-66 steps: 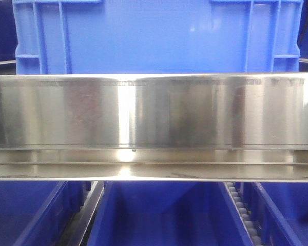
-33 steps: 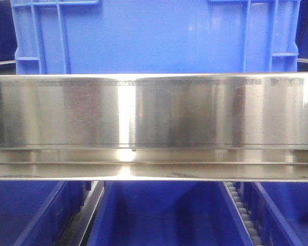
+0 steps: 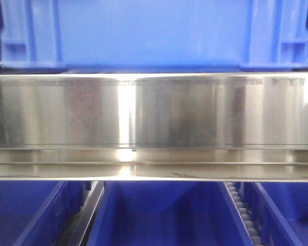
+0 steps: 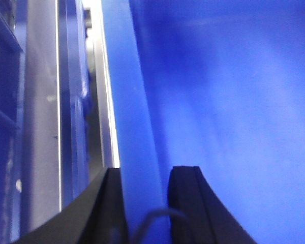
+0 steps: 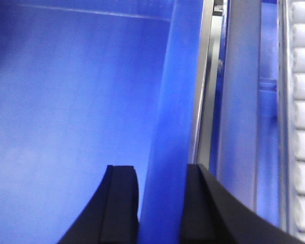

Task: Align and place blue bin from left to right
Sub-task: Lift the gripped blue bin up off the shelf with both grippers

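Observation:
The blue bin (image 3: 154, 33) fills the top of the front view, its base hanging just above the steel shelf rail (image 3: 154, 110). In the left wrist view my left gripper (image 4: 145, 175) is shut on the bin's left wall rim (image 4: 134, 101), one black finger (image 4: 185, 193) inside the bin and the other outside. On the opposite side, my right gripper (image 5: 161, 175) is shut on the right wall rim (image 5: 175, 91) in the same way, with the bin's smooth interior (image 5: 66, 101) to its left. Neither gripper shows in the front view.
Below the steel rail sit darker blue bins (image 3: 159, 215) in a lower tier, with a roller track (image 3: 244, 210) between them. Another roller track (image 5: 302, 117) and steel shelf uprights (image 5: 239, 101) run beside the bin's right side. A steel upright (image 4: 40, 101) stands at its left.
The blue bin has risen in the front view: its ribbed corners and lower edge now stand higher, with the base lifted clear above the steel rail. It looks blurred from motion.

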Robot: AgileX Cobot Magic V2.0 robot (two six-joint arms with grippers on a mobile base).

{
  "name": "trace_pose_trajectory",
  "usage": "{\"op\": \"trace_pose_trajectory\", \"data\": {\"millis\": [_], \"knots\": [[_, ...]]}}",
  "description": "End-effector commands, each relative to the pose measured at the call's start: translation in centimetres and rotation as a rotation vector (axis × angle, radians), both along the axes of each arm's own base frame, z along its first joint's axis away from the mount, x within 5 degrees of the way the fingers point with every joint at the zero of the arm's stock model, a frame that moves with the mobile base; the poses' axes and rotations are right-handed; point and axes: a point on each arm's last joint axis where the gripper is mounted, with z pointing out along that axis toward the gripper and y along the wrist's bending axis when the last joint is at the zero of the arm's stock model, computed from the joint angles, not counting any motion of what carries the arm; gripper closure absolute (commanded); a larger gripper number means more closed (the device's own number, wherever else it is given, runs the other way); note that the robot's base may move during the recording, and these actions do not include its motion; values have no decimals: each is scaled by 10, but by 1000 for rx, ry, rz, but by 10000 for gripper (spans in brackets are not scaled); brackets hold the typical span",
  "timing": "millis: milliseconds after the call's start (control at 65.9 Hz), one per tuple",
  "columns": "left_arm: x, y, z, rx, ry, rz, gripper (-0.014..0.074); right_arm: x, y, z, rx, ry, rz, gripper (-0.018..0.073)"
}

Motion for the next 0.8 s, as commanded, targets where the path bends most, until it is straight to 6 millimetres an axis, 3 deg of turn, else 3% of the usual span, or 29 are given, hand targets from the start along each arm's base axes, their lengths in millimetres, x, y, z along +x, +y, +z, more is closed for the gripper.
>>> {"op": "trace_pose_trajectory", "data": {"millis": [0, 379, 789], "knots": [[-19, 7, 33, -23, -114, -7, 707, -15, -7, 31, -26, -136, -7, 711], [-53, 18, 74, -63, -229, -7, 707, -44, -12, 75, -1, -325, -14, 711], [-64, 19, 93, -110, -338, -22, 707, -61, -15, 102, 25, -474, -19, 711]]}}
